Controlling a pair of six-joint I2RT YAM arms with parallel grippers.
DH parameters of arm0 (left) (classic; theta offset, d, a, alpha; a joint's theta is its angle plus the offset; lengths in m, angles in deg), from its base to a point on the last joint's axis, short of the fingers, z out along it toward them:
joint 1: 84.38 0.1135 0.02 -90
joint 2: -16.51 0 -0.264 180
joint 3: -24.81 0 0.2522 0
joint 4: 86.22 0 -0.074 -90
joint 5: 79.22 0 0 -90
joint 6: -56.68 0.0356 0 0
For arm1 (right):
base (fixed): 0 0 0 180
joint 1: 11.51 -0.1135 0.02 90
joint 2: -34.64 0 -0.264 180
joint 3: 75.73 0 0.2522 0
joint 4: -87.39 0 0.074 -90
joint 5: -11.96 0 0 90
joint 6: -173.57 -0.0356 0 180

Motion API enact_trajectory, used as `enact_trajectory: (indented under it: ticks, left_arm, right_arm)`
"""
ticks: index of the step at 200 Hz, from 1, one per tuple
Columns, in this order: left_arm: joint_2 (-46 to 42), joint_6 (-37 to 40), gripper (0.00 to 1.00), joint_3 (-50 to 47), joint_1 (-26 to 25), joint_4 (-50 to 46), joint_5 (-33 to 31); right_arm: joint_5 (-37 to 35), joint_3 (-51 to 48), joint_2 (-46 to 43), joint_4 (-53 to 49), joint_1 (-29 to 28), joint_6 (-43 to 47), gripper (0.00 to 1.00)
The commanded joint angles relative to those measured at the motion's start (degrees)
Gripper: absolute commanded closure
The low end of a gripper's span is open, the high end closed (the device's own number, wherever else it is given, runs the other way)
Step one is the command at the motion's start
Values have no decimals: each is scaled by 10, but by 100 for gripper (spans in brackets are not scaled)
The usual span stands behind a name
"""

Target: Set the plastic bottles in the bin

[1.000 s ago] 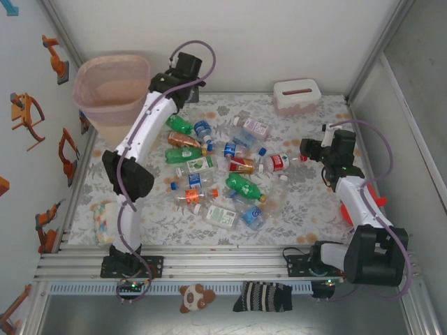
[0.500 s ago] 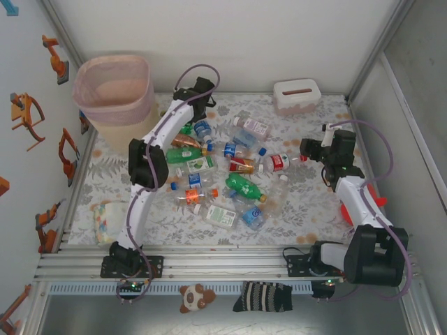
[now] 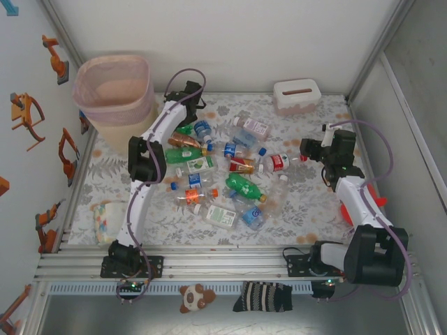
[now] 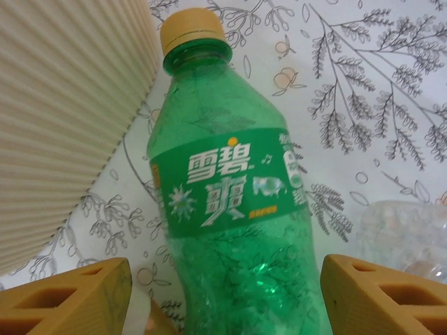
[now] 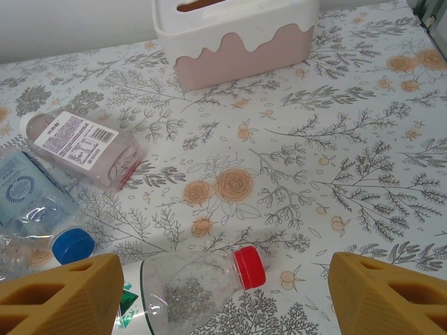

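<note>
Pick step, as I read it: left end effector (image 4: 223,279) spread wide and empty, set either side of a green yellow-capped bottle (image 4: 230,202) lying on the tabletop (image 4: 363,84), just beside the bin (image 4: 63,118) wall. Next calls for closing on the bottle's body, then lifting clear over the tall rim. Right end effector (image 5: 223,286) wide open, empty.

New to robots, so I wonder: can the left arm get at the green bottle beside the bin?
Probably yes. The left gripper is open and the green bottle lies between its fingers, nothing in the way.
</note>
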Motion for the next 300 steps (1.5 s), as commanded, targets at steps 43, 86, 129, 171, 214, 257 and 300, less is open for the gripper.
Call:
enact_trajectory:
  ticks: [43,86,129,171,214,257,300]
  left_arm:
    - [38,-9,27,34,14,5,43]
    - [49,-12,27,33,14,6,59]
    - [52,-3,29,33,15,12,67]
    - [39,9,35,33,14,16,71]
    - [2,43,38,33,6,23,59]
    - [-48,96,38,32,-9,29,48]
    - [-108,182,40,31,-31,53,63]
  right_arm:
    - [-2,-2,-7,-2,1,0,24]
    - [-2,-1,-4,-1,1,1,24]
    - [-3,-1,-5,-1,0,1,24]
    - [-3,1,-7,-3,1,1,24]
    - [-5,-1,-11,-4,0,0,24]
    - [-2,4,-11,-9,1,1,24]
    - [-1,7,-17,-13,0,-1,24]
